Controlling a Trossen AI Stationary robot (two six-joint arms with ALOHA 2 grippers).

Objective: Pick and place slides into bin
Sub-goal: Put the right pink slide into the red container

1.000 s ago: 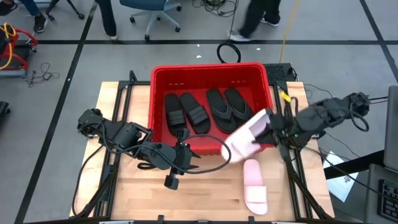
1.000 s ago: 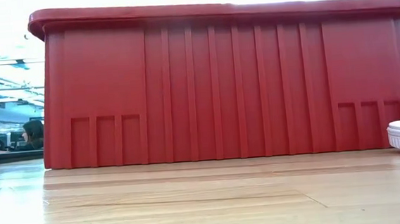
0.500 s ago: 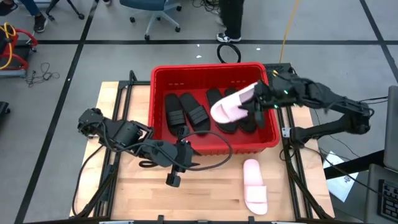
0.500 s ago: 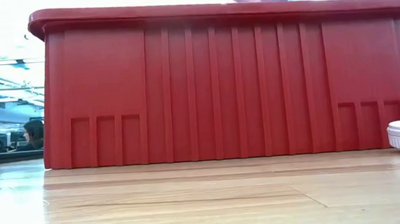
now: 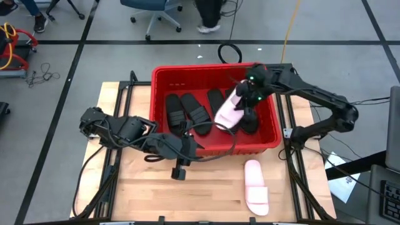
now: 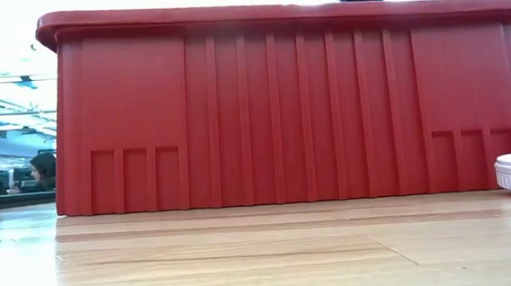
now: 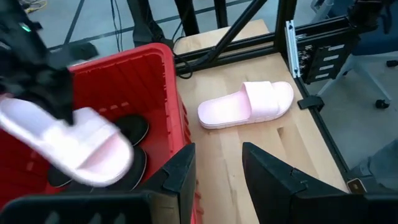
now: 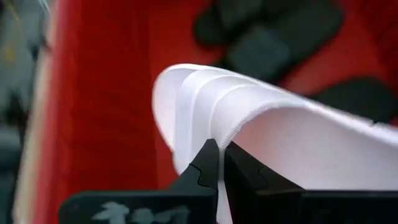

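Observation:
The red bin [image 5: 169,78] stands at the table's far middle; its near wall fills the low view [image 6: 289,105]. Two black wide-strap slides [image 5: 187,114] lie in its left half, and black flip-flops [image 5: 217,100] lie partly hidden in its right half. My right gripper [image 5: 245,103] is over the bin's right half, shut on a pale pink slide [image 5: 227,112]. The other pink slide [image 5: 256,195] lies sole down on the table at the near right. My left gripper [image 5: 180,172] is open and empty in front of the bin's near wall. My right gripper pinches the pink slide's wide strap at its edge [image 8: 214,140] between its two fingers. It comes from the table's right side, slanting down. The slide hangs tilted inside the bin above the flip-flops; I cannot tell whether its lower end [image 5: 222,120] touches them.
Bare wooden table top [image 5: 206,194] lies in front of the bin. Black frame rails [image 5: 294,175] run along both table sides. The left wrist view shows the table slide [image 7: 245,106] beside the bin's rim [image 7: 171,81]. A person stands beyond the table's far edge [image 5: 209,12].
My right gripper has carried the pink slide from above the bin's near right corner toward the far edge and left, over the rim, and down into the bin's right half, and the slide has tipped. My left gripper has shifted slightly toward the far edge.

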